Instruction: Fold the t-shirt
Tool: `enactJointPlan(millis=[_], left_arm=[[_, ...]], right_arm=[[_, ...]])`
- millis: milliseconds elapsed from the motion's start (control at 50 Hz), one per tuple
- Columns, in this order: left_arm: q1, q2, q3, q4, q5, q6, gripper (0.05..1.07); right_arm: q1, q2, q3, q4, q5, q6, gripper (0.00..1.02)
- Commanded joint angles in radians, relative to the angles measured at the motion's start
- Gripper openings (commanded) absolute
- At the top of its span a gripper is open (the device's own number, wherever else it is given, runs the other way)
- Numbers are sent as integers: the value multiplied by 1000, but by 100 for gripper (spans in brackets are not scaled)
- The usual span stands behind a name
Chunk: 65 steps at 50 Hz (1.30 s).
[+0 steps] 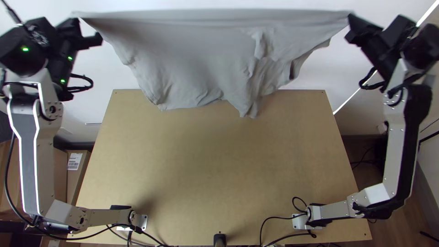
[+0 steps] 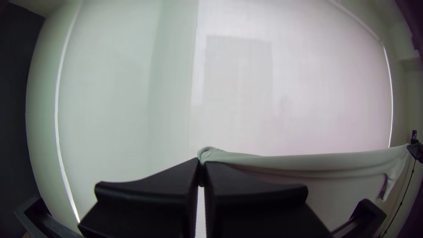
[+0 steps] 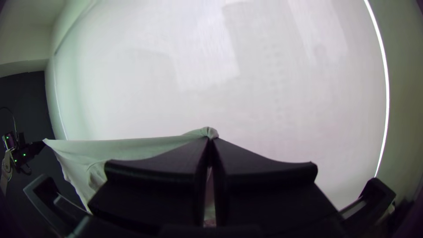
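I can see a cardboard box (image 1: 77,176) beside the bench (image 1: 219,160), nearer the arms' bases than the left hand (image 1: 77,17). That hand has one top corner of the grey t-shirt (image 1: 183,50) pinched tight; the right hand (image 1: 351,19) grips the other. Between them the shirt is pulled taut, its creased lower part hanging by the bench's far edge. Beyond both hands is a pale blind (image 2: 308,97).

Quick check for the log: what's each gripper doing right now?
Left gripper: closed, holding one upper corner of the t-shirt.
Right gripper: closed, holding the opposite upper corner of the stretched cloth.
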Motion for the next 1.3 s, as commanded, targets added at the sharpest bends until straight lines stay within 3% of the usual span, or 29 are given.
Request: enactJointPlan(millis=[0,340,500,680,840,1060,1280], left_arm=[[37,-79,90,61,-71,2,8],[34,-370,18,58,-71,2,8],[-55,-504,-57,32,-68,-63,8],[-59,-607,-172,-23,-58,-136,8],[-76,-754,-502,-40,-45,-156,8],[-93,-1036,-1171,34,-22,-169,8],[-70,-1002,-1432,89,32,-184,8]], right_arm=[[-48,-57,87,26,78,35,3],[-82,-445,-57,-20,78,61,3],[-75,-609,-174,-22,76,61,2],[-51,-672,-241,-46,76,90,2],[-40,-707,-421,-79,76,119,2],[1,-820,-959,15,76,123,2],[23,-834,-1373,158,76,115,2]])
